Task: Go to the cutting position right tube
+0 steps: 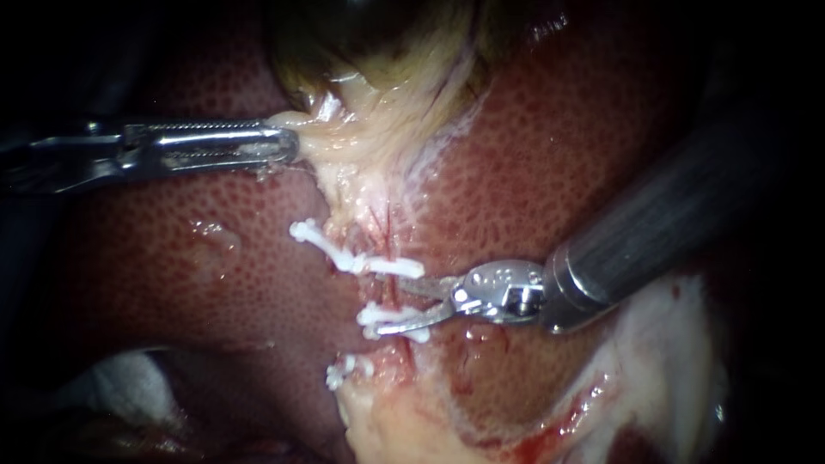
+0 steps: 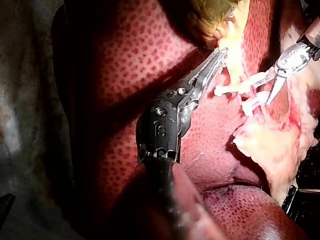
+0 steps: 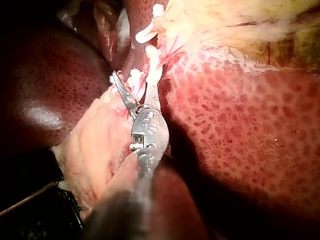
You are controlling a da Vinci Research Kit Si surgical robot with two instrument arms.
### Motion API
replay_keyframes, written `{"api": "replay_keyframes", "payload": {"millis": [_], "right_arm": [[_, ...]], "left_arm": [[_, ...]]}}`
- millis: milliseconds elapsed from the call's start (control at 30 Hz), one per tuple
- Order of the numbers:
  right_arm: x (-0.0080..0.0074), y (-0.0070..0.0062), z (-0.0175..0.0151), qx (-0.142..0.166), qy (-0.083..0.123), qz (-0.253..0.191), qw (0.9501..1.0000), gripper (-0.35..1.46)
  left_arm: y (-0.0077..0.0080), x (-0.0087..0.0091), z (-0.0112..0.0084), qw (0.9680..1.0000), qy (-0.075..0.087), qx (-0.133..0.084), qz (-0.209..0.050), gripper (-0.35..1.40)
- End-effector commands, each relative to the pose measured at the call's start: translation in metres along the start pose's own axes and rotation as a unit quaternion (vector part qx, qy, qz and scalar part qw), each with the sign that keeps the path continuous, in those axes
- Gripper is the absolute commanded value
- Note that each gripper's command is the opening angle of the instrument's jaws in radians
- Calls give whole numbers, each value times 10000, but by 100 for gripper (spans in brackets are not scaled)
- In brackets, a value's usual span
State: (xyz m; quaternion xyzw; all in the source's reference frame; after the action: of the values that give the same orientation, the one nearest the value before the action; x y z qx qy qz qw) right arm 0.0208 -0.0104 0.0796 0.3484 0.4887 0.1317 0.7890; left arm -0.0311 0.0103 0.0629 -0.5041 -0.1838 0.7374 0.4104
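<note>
- Tube (image 1: 388,292) is running down from the pale tissue (image 1: 365,137) beneath the gallbladder (image 1: 369,30) and passing through the middle clip (image 1: 382,320). Only 1 tube is showing in the endoscope view, so I cannot tell whether it is the right one.
- At least 4 white clips are showing. The 2 upper clips are lying end to end just above the middle clip, slanting up and to the left. The lower clip (image 1: 339,372) is lying just below the middle clip, at the edge of a pale fatty mass (image 1: 404,421).
- Coming in from the right of the middle clip, the right instrument (image 1: 391,305) is holding its 2 jaws spread. 1 jaw is lying along the middle clip and appears to be touching it, while the other is reaching just above it. The stretch of tube between the middle clip and the upper clips is sitting in the gap, not pinched.
- Well above and to the left of the middle clip, the left instrument (image 1: 288,144) is pinching the edge of the pale tissue. Its jaws are lying close together, and the tissue is stretching toward them.
- Mottled red, the liver (image 1: 215,258) is spreading out on both sides of the middle clip.
</note>
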Motion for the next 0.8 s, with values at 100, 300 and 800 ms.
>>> {"api": "replay_keyframes", "payload": {"millis": [100,300,800], "right_arm": [[1,2,1,199,-48,86,9998,140],[9,13,19,453,-99,182,9988,136],[10,20,59,693,-54,291,9972,133]], "left_arm": [[-1,0,0,10000,-2,-3,-1,-35],[-1,0,1,10000,-1,-1,0,-35],[0,-2,3,10000,3,8,3,-35]]}}
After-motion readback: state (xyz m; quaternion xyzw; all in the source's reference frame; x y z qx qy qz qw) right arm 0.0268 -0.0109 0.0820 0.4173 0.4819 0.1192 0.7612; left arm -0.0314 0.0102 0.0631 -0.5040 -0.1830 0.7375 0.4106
